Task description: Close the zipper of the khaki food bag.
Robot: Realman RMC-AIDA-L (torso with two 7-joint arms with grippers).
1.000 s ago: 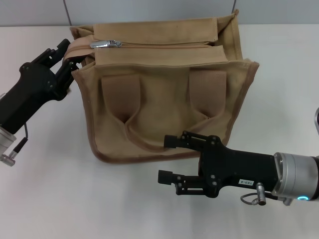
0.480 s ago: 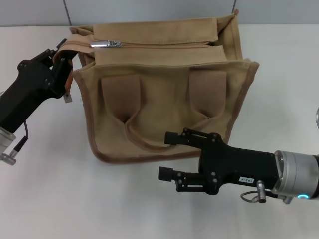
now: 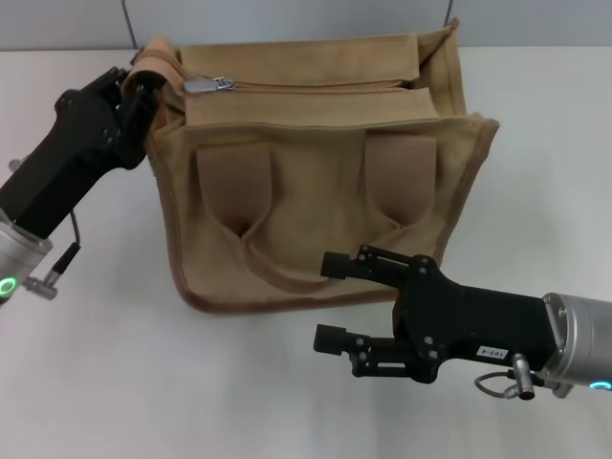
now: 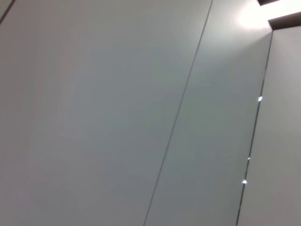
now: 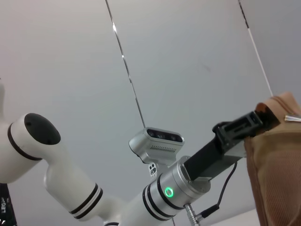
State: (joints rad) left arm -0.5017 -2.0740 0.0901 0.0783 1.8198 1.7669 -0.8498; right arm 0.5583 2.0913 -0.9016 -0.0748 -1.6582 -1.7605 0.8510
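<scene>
Head view: the khaki food bag [image 3: 316, 182] stands on a white table [image 3: 105, 382], a boxy tote of coarse tan canvas with darker binding along its edges and a wide strap handle sewn in 2 flat bands on the near face, dipping into a loop between them. Along the top runs the zipper [image 3: 316, 86], a long tan tape, with its small shiny silver pull tab [image 3: 209, 84] lying flat near the bag's far-left corner. The left gripper [image 3: 142, 88], black and angular, is pressed against that far-left top corner, its fingers closed on the bunched tan fabric at the end of the zipper, just left of the tab. The right gripper [image 3: 330, 301] hangs low in front of the bag's near bottom edge, its 2 black fingers spread apart, 1 close to the bottom binding and the other nearer, holding nothing. Left wrist view: only smooth grey wall panels with thin seams. Right wrist view: the left gripper [image 5: 261, 115] shows far off against the ribbed tan corner of the bag [image 5: 277, 174], the white robot arm to the left of it and beyond it a grey panelled wall.
</scene>
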